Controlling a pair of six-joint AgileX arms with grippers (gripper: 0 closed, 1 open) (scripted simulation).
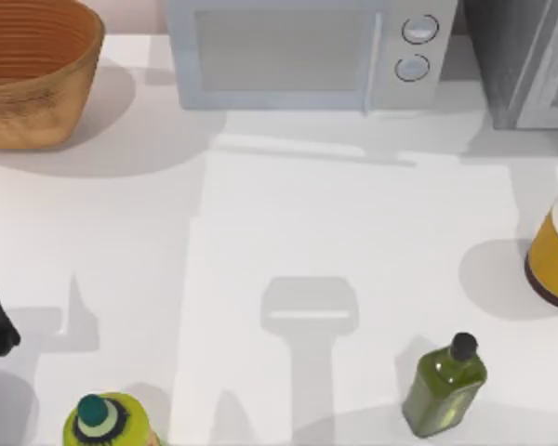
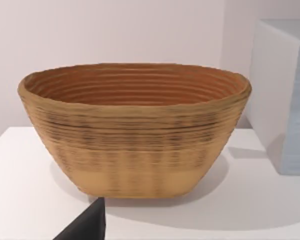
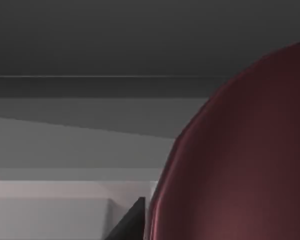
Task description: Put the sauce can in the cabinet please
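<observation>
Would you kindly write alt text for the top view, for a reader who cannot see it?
A white table seen from above: a microwave at the back, a woven basket back left, the cabinet back right, a green oil bottle in front.

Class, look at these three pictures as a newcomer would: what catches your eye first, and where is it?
A ribbed tan woven basket sits at the table's far left corner, beside a light grey microwave with two round knobs. In the right wrist view, a dark maroon rounded surface looms close before dark grey panels.

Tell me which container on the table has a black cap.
The green oil bottle near the front right. The yellow-green bottle at front left has a teal cap, and the yellow can at the right edge a white top.
</observation>
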